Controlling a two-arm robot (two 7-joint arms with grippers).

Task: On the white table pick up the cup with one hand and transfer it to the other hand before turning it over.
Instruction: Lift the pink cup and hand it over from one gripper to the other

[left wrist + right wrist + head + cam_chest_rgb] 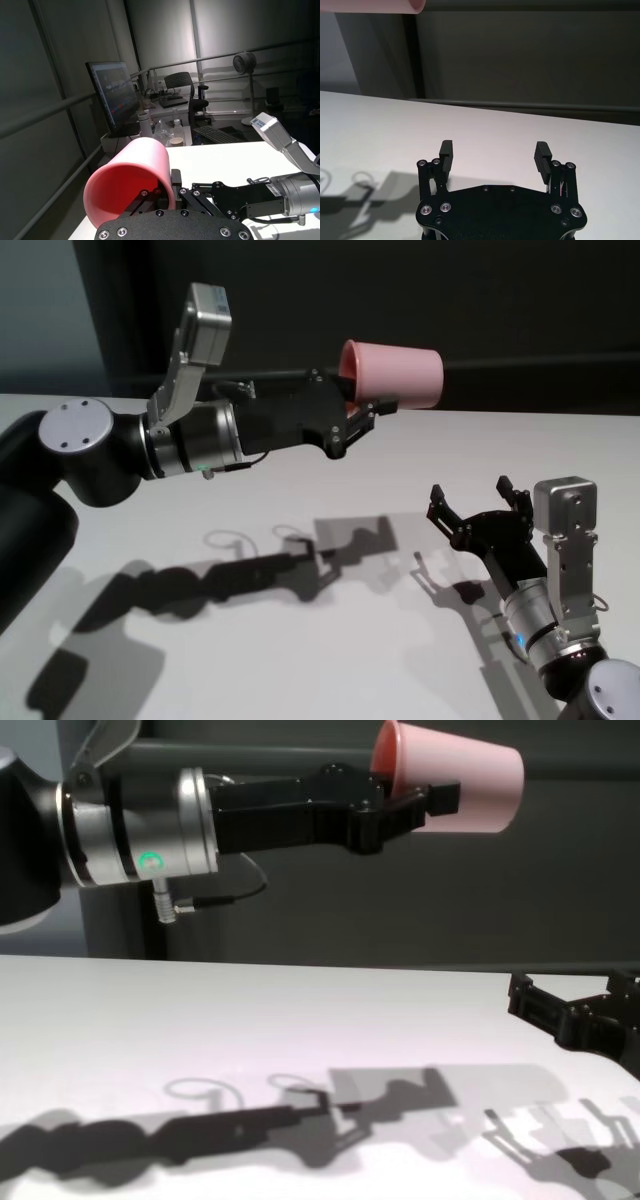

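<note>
Head view: the left gripper (362, 412) pinches the pink cup (392, 373) by its rim, on its side, high above the white table (300, 480). Pickup looks done; handover and turning over remain. The right gripper (478, 510), at four o'clock from the cup, hovers spread and empty.

Left wrist view: the cup's mouth faces the camera; beyond it stand a monitor (113, 96), an office chair (180, 85) and a fan (244, 63).

Right wrist view: spread fingers (446, 150) over bare matte tabletop; cup bottom at eleven o'clock.

Chest view: the cup rides well above the table, against a dark wall (350, 910).

Matt pink plastic cup (395, 373)
</note>
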